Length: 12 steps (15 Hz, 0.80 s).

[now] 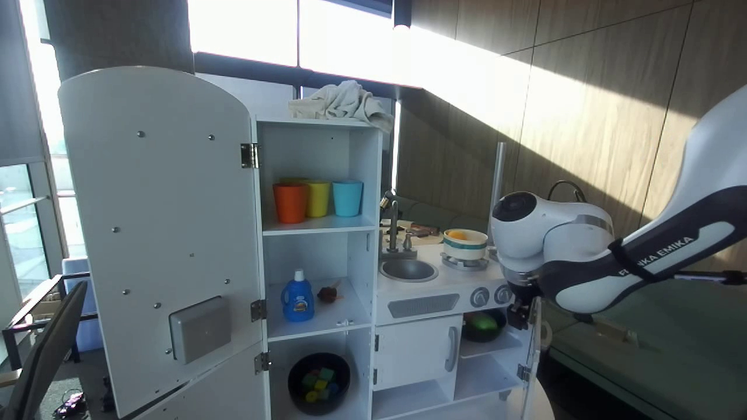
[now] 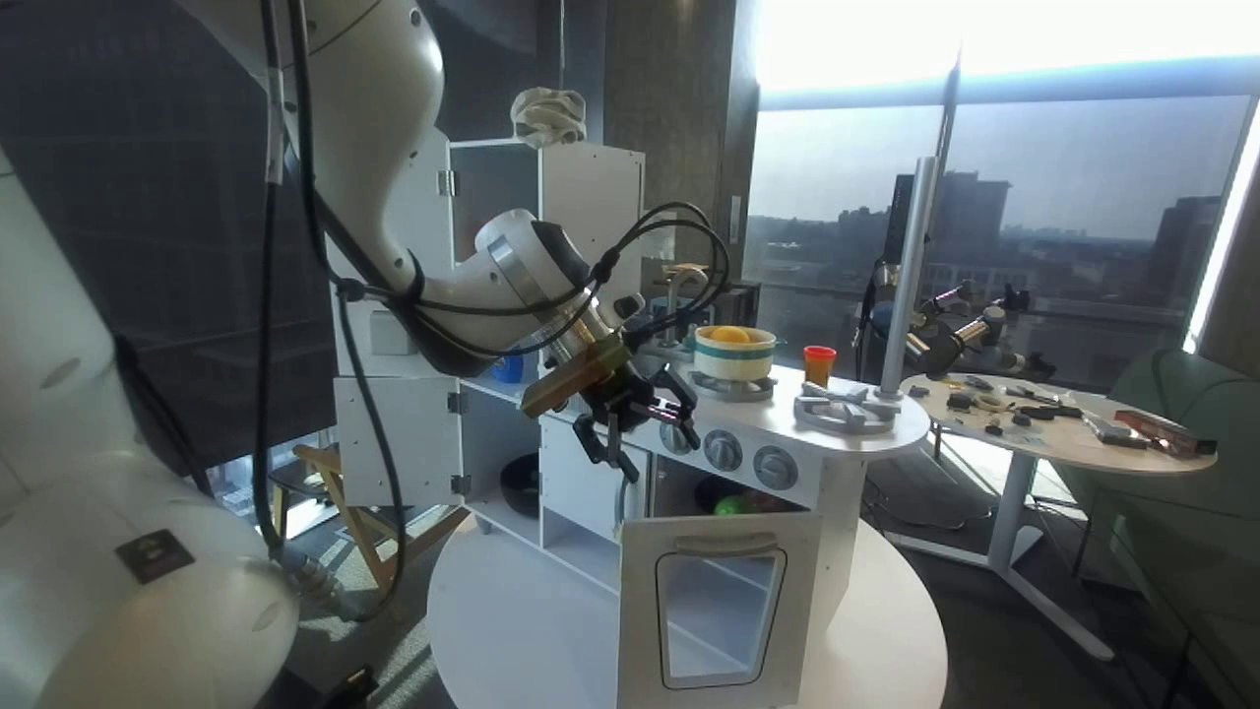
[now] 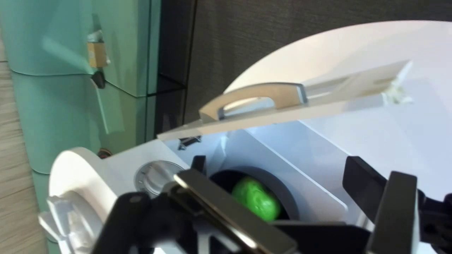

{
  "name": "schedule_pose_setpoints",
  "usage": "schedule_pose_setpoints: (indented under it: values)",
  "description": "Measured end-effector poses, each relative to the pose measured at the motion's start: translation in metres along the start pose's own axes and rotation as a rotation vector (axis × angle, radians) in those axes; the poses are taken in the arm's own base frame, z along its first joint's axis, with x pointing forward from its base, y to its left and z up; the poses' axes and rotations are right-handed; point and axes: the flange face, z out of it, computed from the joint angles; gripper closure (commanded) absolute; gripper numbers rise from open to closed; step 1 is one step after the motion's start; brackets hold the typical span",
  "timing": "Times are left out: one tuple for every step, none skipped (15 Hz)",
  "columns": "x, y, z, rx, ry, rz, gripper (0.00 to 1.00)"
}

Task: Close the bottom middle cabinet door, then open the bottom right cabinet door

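Plain middle cabinet door (image 1: 413,354) closed, I judge the opening step nearly done — the windowed oven door (image 2: 642,611) stands swung out, perhaps fully — so my spread, empty end effector (image 2: 647,441) should retreat.

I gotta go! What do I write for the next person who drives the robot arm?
Gripper: open, holding nothing.
Bottom middle cabinet door: the plain white one, looks shut.
Bottom right cabinet door: the windowed one, swung well out.
Done: both steps, from how the doors stand now.
Left: no door step that I can see; probably just back the gripper away gently, without bumping the open door.
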Motion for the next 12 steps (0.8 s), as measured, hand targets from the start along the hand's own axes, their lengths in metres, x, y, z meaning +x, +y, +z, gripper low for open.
schedule_pose_setpoints:
  values:
    - [0.005, -0.012, -0.003, 0.055, 0.018, -0.015, 0.00]
    - [0.010, -0.024, -0.005, 0.112, 0.025, -0.025, 0.00]
    - [0.014, -0.036, -0.004, 0.172, 0.016, -0.031, 0.00]
    - [0.017, -0.048, -0.001, 0.232, -0.008, -0.035, 0.00]
    - [0.019, -0.059, 0.005, 0.286, -0.036, -0.035, 0.00]
    - [0.022, -0.068, 0.011, 0.328, -0.062, -0.031, 0.00]
    - [0.024, -0.074, 0.018, 0.359, -0.085, -0.024, 0.00]
    - [0.027, -0.078, 0.026, 0.387, -0.107, -0.016, 0.00]
    - [0.029, -0.079, 0.034, 0.409, -0.127, -0.004, 0.00]
    - [0.031, -0.078, 0.043, 0.424, -0.145, 0.011, 0.00]
    - [0.033, -0.075, 0.052, 0.438, -0.164, 0.032, 0.00]
    - [0.034, -0.070, 0.061, 0.446, -0.181, 0.054, 0.00]
